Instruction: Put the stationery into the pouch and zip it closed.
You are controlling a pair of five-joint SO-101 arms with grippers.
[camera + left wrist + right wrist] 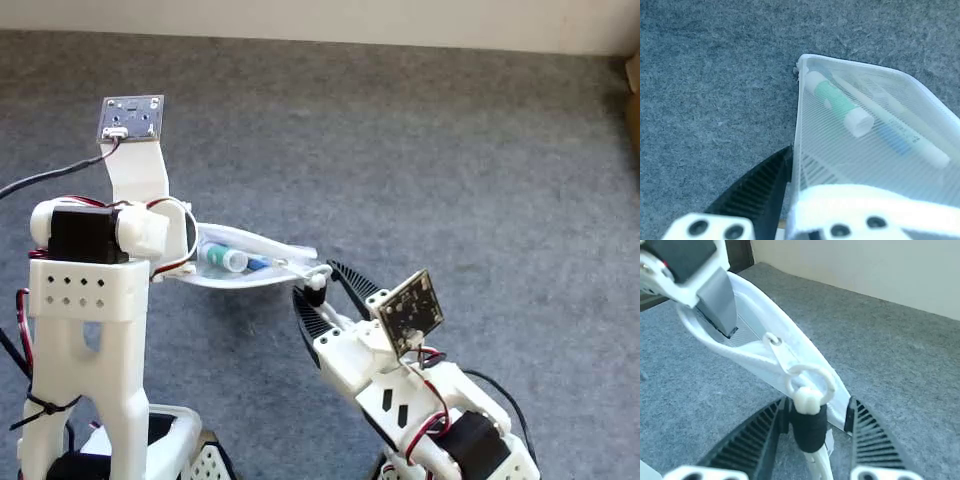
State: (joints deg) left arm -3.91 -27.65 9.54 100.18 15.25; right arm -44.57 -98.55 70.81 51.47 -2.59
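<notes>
The left gripper [793,176] is clamping one end of the clear mesh pouch [865,170] and holding it off the grey carpet [480,150]. A glue stick [837,102] and a pen [905,137] are lying inside the pouch. At the pouch's other end, the right gripper [816,404] is standing open astride the black-wrapped zipper pull [808,429]. The pouch is probably light and floppy, so pinching the stiffer pull is looking like the surest hold.

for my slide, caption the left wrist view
Left jaws pinch the clear pouch with stationery inside, over grey carpet

Glossy ribbed plastic pouch [830,150]; rough, matt grey carpet [705,100].
</notes>
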